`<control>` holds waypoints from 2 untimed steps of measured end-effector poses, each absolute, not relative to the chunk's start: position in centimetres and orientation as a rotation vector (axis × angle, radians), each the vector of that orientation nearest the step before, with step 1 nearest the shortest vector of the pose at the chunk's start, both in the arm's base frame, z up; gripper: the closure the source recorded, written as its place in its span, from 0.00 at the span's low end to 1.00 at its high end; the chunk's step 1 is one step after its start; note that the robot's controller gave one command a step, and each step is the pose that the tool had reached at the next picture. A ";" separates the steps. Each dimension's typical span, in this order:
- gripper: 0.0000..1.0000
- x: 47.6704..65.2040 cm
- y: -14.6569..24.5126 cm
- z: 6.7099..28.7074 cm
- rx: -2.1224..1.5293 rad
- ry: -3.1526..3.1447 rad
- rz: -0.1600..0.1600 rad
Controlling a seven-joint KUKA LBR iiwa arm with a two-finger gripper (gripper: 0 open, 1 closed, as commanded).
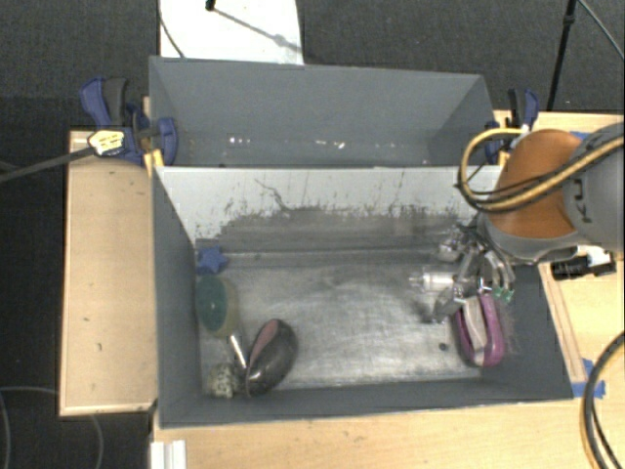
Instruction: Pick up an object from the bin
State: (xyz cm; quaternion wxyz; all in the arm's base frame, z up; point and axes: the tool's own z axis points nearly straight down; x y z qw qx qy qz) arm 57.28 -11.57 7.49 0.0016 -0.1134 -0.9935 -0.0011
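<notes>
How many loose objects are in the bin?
6: blue piece, green round thing, thin pale rod, dark oval and speckled lump at the left; purple loop at the right, by the claw, which may hide more.

the bin (322, 115) is matt grey metal, its floor worn pale and scratched, its back wall streaked with scuffs. the hand (457, 286) is bare shiny metal under a smooth orange cover (532, 189). the purple plastic loop (491, 335) looks glossy. the dark oval thing (273, 355) has a smooth sheen, the green piece (212, 303) looks dull and translucent, and the speckled lump (223, 384) looks rough.
</notes>
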 end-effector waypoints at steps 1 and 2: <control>1.00 57.4 -11.8 7.9 -0.351 -3.125 0.001; 1.00 56.7 -10.1 30.6 0.237 -3.145 0.004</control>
